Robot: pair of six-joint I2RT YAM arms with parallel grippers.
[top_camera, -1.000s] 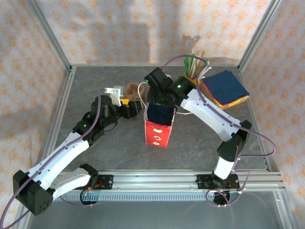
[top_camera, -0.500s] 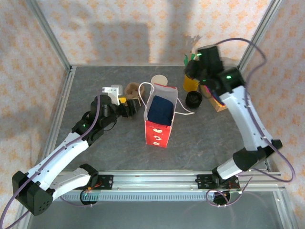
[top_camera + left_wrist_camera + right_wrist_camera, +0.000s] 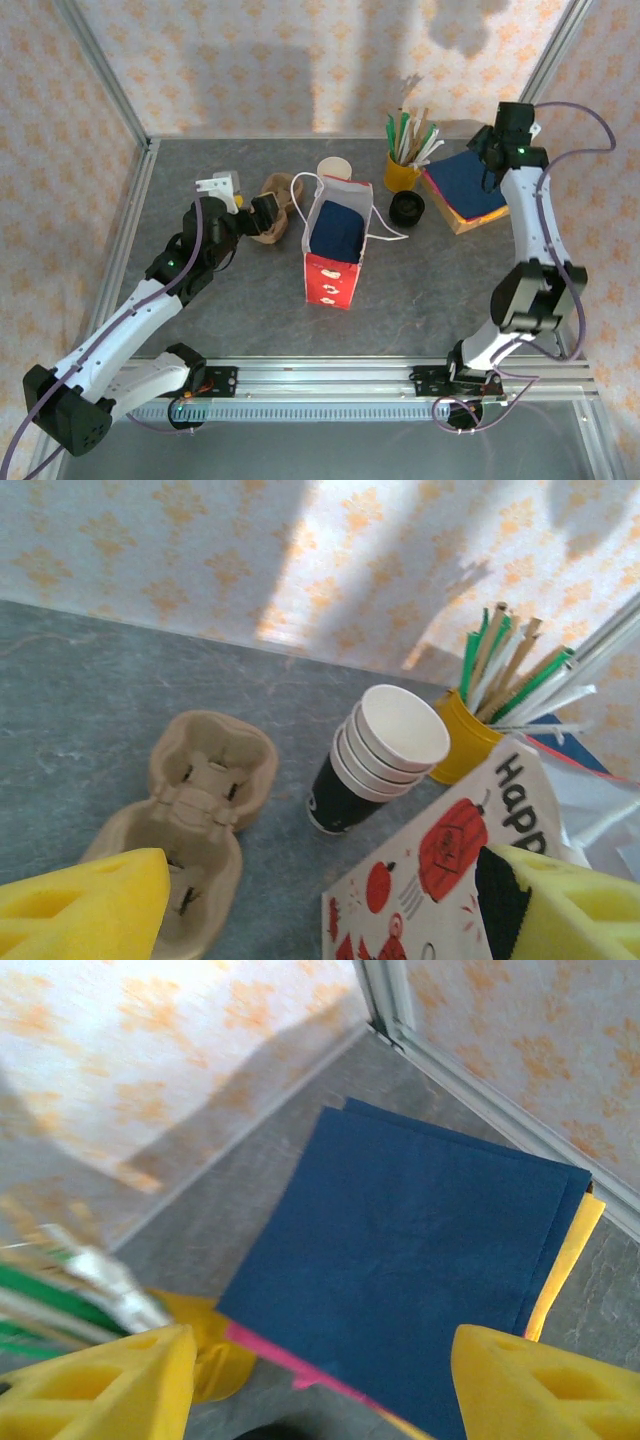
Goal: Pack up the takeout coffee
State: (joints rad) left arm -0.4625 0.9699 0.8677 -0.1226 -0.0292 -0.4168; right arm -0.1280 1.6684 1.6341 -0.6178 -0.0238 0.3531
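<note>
The takeout coffee (image 3: 385, 748) is a nested stack of paper cups, pale above and black below, standing upright behind the bag (image 3: 335, 170). My left gripper (image 3: 320, 910) is open, with the cardboard cup carrier (image 3: 195, 805) under its left finger and the red-and-white paper bag (image 3: 455, 865) by its right finger. From above, the left gripper (image 3: 250, 212) hovers over the carrier (image 3: 275, 195), left of the bag (image 3: 330, 275). My right gripper (image 3: 320, 1385) is open and empty above the napkin stack (image 3: 420, 1250), and sits at the back right (image 3: 490, 160).
A yellow mug of sticks (image 3: 403, 172) stands right of the cups, with low black lids (image 3: 407, 208) in front of it. The bag holds a dark blue item (image 3: 335, 230). The napkin stack (image 3: 470, 185) lies by the right frame post. Metal rails border the table.
The right arm has swung from over the bag to the back right above the napkins, its jaws widening. The left gripper shifted slightly back and left.
</note>
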